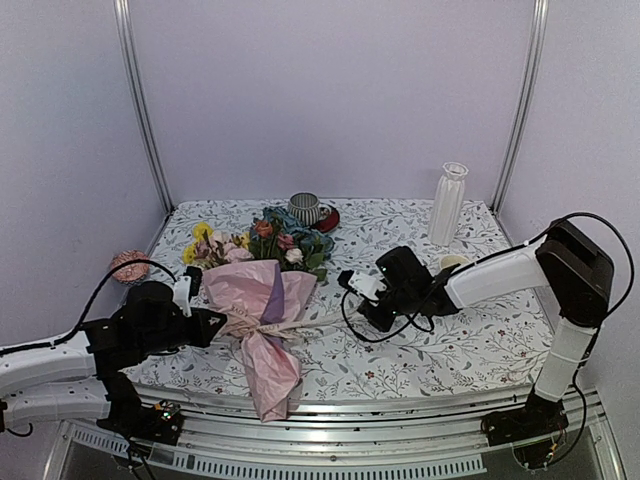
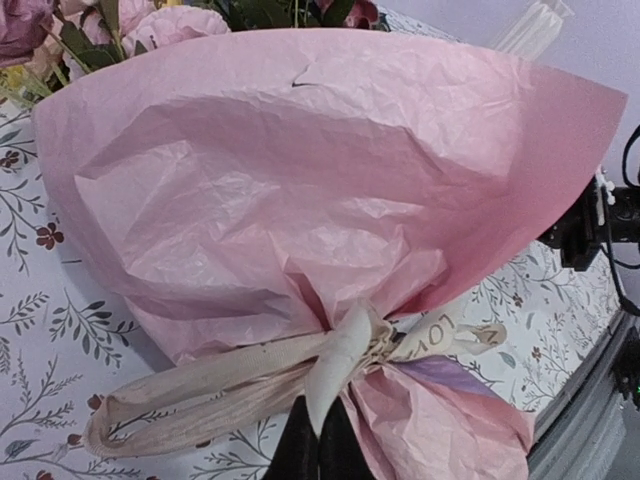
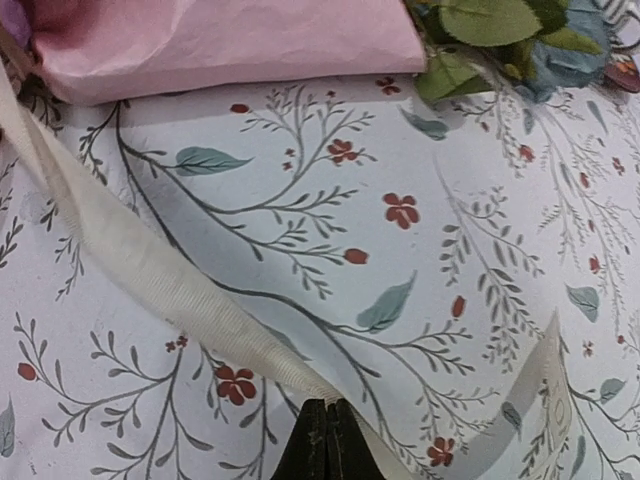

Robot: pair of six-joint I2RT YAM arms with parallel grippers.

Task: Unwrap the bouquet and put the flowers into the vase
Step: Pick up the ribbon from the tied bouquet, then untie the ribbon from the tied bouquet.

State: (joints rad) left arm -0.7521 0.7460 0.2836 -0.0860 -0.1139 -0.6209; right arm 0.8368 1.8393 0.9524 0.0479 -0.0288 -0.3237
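Untying the bouquet [image 1: 262,300] lying on the table [image 1: 470,350]: my left jaws clamp the ribbon [image 2: 200,385] at its knot, my right jaws pinch its loose tail, which next needs a steady outward pull.

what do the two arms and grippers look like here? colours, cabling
Both the left arm and the right arm have white link shells with black joint housings and wrists. Thin black cables loop off each. The left gripper and right gripper show narrow black fingers.
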